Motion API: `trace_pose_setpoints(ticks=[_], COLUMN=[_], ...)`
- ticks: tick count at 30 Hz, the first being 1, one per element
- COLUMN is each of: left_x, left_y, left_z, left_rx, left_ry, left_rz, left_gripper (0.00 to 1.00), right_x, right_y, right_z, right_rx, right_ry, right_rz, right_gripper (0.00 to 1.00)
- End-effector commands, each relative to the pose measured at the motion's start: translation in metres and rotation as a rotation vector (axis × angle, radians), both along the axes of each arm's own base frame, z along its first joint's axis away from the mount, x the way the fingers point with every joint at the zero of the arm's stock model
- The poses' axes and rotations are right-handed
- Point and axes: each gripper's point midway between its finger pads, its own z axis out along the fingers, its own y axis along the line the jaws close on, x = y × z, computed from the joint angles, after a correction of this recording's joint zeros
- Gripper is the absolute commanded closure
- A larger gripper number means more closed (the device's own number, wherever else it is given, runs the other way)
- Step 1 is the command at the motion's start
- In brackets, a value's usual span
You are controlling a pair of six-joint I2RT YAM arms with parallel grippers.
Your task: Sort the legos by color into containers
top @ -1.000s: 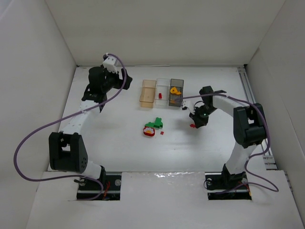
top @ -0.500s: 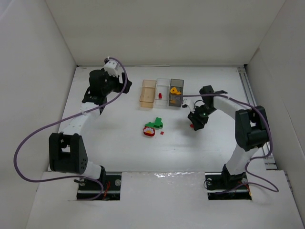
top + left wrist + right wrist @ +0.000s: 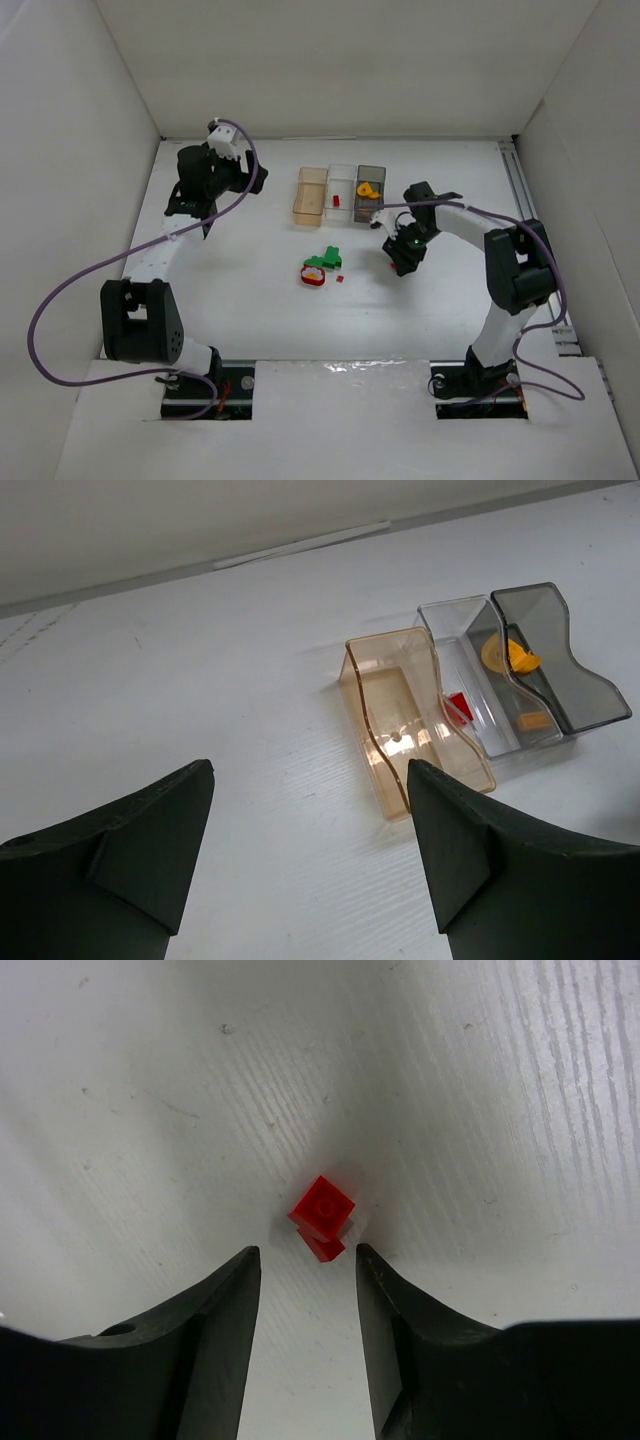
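Though tiny, glossy square red lego (image 3: 322, 1207) beyond parted matte right claw (image 3: 306, 1253).

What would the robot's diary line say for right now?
right gripper open above red lego | red lego not yet grasped | left gripper open, empty

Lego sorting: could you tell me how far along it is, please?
Done: an orange wedge in the dark grey box, a red piece in the clear box. In hand: the open right hand hovers at a red brick. Left: the green pieces, red ring and red bit; the amber box looks empty.
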Motion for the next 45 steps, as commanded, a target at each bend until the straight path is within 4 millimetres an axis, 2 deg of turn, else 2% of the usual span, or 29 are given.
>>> trace_pose_setpoints(ticks=[1,10,13,17,18,25,27,29,30,31,33,37,39,40,41,42,44,45], left_x=[-0.004,-0.005,-0.005,-0.005,-0.005,-0.006,-0.015,-0.024,-0.032,-0.036,-0.046,-0.060,-0.062,-0.063,-0.064,-0.064,-0.061,-0.059], left_y=[0.001,0.003,0.003,0.003,0.003,-0.001,-0.008,-0.014,-0.019,-0.021,-0.026,-0.029,-0.030,-0.029,-0.029,-0.030,-0.025,-0.023], left_z=[0.020,0.016,0.016,0.016,0.016,0.020,0.024,0.021,0.034,0.036,0.039,0.032,0.028,0.029,0.026,0.026,0.018,0.022], left_rx=[-0.002,-0.004,-0.004,-0.004,-0.004,-0.012,-0.033,-0.050,-0.058,-0.061,-0.068,-0.047,-0.027,-0.013,-0.012,-0.020,-0.012,-0.009], left_ry=[-0.062,-0.053,-0.053,-0.053,-0.053,-0.061,-0.069,-0.072,-0.121,-0.133,-0.143,-0.133,-0.131,-0.136,-0.123,-0.118,-0.088,-0.097], left_rz=[-0.017,-0.016,-0.016,-0.016,-0.016,-0.044,-0.088,-0.122,-0.160,-0.178,-0.214,-0.222,-0.216,-0.198,-0.198,-0.196,-0.166,-0.151], left_gripper=[0.24,0.24,0.24,0.24,0.24,0.24,0.24,0.24,0.24,0.24,0.24,0.24,0.24,0.24,0.24,0.24,0.24,0.24], right_x=[0.017,0.016,0.018,0.016,0.017,0.015,0.020,0.025,0.025,0.033,0.036,0.057,0.081,0.094,0.105,0.113,0.127,0.141], right_y=[0.005,0.023,0.023,0.026,0.024,0.019,0.013,0.011,0.010,0.011,0.010,0.023,0.033,0.043,0.060,0.069,0.095,0.106], right_z=[-0.002,0.001,0.001,0.000,-0.001,-0.001,0.003,0.013,0.017,0.027,0.041,0.096,0.130,0.145,0.169,0.176,0.175,0.193], right_rx=[-0.008,-0.004,-0.018,-0.038,-0.048,-0.056,-0.027,0.014,0.032,0.081,0.129,0.299,0.355,0.382,0.414,0.413,0.387,0.399], right_ry=[-0.051,-0.068,-0.079,-0.083,-0.087,-0.078,-0.065,-0.062,-0.046,-0.049,-0.044,-0.129,-0.214,-0.279,-0.347,-0.376,-0.410,-0.464], right_rz=[-0.032,-0.017,-0.023,-0.018,-0.020,-0.013,-0.045,-0.042,-0.053,-0.071,-0.081,-0.060,-0.090,-0.079,-0.050,-0.051,-0.020,-0.020], right_gripper=[0.51,0.49,0.53,0.72,0.81,1.00,1.00,1.00,1.00,1.00,1.00,1.00,1.00,1.00,1.00,1.00,1.00,1.00])
